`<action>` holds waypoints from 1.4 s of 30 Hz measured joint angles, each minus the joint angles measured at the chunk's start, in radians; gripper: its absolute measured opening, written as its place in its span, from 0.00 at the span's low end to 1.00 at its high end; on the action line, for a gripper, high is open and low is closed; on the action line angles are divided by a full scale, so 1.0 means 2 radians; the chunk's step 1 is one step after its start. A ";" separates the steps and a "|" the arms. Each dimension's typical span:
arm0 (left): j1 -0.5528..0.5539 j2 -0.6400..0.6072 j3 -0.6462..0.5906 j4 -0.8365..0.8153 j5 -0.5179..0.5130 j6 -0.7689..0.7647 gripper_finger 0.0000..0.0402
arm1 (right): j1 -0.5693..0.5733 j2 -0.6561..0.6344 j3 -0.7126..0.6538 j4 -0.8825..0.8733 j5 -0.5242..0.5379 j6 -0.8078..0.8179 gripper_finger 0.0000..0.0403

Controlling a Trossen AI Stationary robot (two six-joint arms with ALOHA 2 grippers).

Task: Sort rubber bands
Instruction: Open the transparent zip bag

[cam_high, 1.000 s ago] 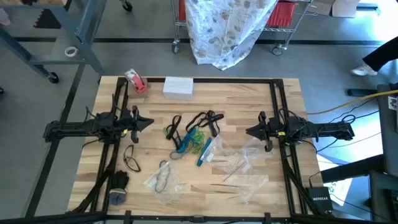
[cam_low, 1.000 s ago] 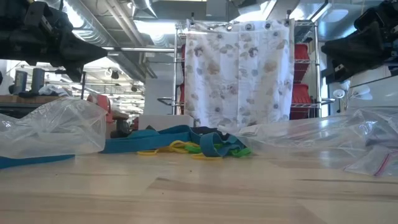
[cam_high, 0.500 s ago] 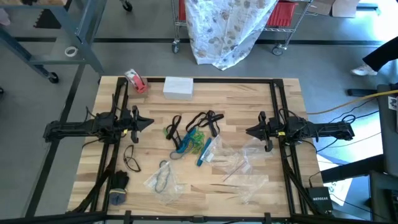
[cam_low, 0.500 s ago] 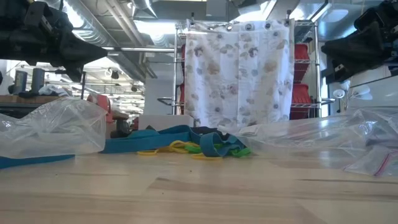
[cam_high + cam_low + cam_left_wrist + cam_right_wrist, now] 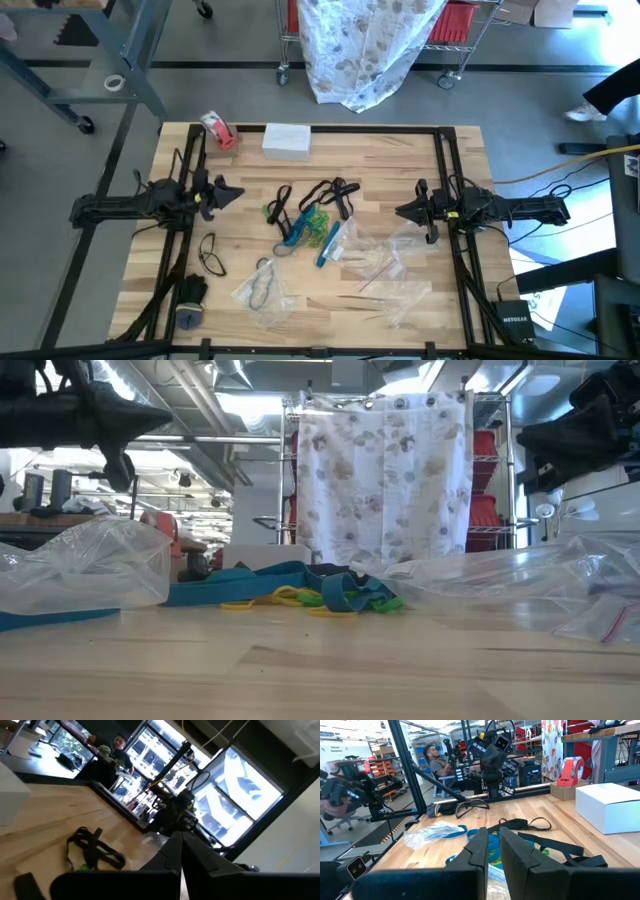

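The rubber bands (image 5: 308,218) lie in a loose heap of black, blue, green and yellow loops on the middle of the wooden table; the low view shows the heap (image 5: 320,596) flat on the wood. A pair of dark-framed glasses lies apart at the near left. My left gripper (image 5: 238,191) hovers shut at the table's left, pointing at the heap, its fingertips (image 5: 180,836) together. My right gripper (image 5: 400,212) hovers at the right, facing the heap, its fingers (image 5: 493,832) nearly together with nothing between them.
Clear plastic bags (image 5: 385,262) lie near right of the heap, and another bag (image 5: 262,285) with a dark band lies at the near left. A red-and-white tape roll (image 5: 217,130) and a white box (image 5: 287,140) sit at the far edge. A dark object (image 5: 190,300) lies at the near-left corner.
My left gripper has rolled about the line it points along and tipped slightly up, staying in place and shut. The right arm and the bands have kept still.
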 joint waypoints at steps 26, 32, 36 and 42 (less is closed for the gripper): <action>-0.241 0.529 0.415 -0.412 -0.012 -0.073 0.00 | 0.000 0.000 0.000 0.012 -0.071 0.352 0.10; -0.323 0.608 0.415 -0.417 0.012 -0.179 0.00 | 0.000 0.000 0.000 0.011 -0.058 0.352 0.10; -0.354 0.647 0.415 -0.418 0.012 -0.224 0.00 | 0.000 0.000 0.000 0.009 -0.035 0.352 0.10; -0.352 0.665 0.411 -0.420 0.010 -0.264 0.09 | 0.000 0.000 0.000 0.003 -0.003 0.351 0.10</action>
